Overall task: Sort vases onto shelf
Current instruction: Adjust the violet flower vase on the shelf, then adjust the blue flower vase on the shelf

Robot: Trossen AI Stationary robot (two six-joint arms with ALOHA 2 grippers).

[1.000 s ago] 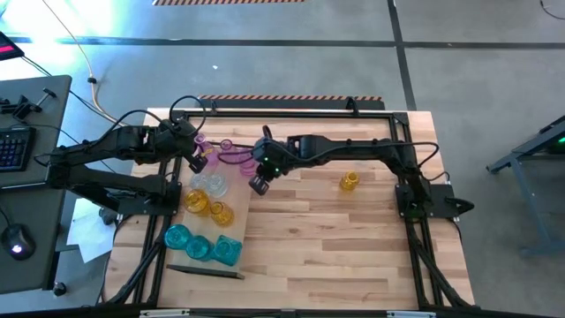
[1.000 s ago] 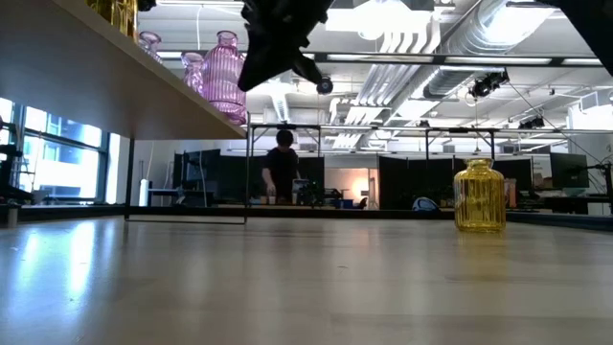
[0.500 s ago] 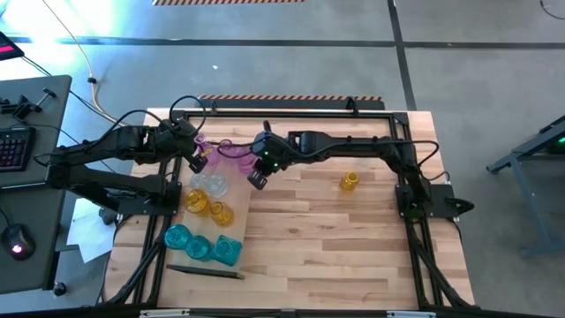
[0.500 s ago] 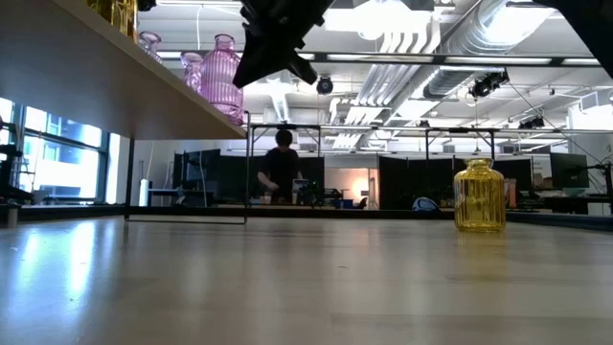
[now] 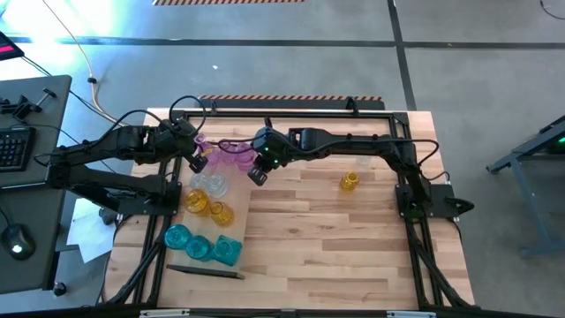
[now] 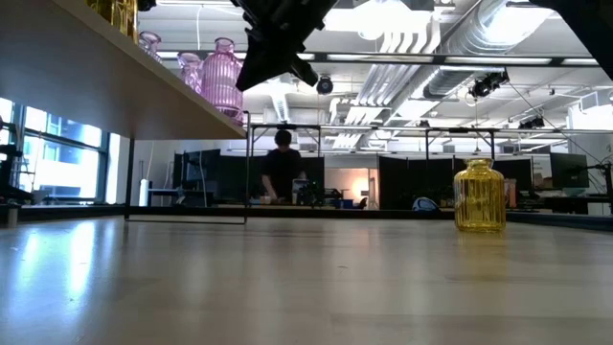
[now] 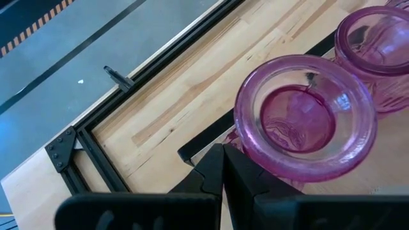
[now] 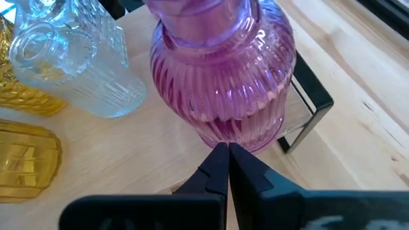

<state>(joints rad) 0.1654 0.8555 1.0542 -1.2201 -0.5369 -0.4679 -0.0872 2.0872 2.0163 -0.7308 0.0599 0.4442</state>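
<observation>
Left gripper (image 5: 199, 162): hovering over the far-left end of the shelf (image 5: 231, 210), fingers pressed together and holding nothing; its wrist view is looking down into a wide-mouthed pink vase (image 7: 305, 118) just beyond the fingertips
Sorted vases: standing on the shelf in colour groups, pink at the far end, then clear (image 5: 213, 184), amber (image 5: 198, 201), and teal (image 5: 179, 237) nearest the front
Right gripper (image 5: 257, 176): reaching across to the shelf's inner edge, jaws closed and empty; the tips are sitting just in front of a ribbed pink vase (image 8: 220, 76) by the shelf's dark end rail, seemingly touching or nearly touching its base
Loose vase: one amber vase (image 5: 350, 182) is standing alone on the tabletop (image 5: 318, 230), well apart from the shelf, toward the right arm's side
Step in hand: the right arm appears to be nudging or finishing with the ribbed pink vase
Next move: likely calling for the right gripper backing off, opening, and going for the lone amber vase to join the amber group
</observation>
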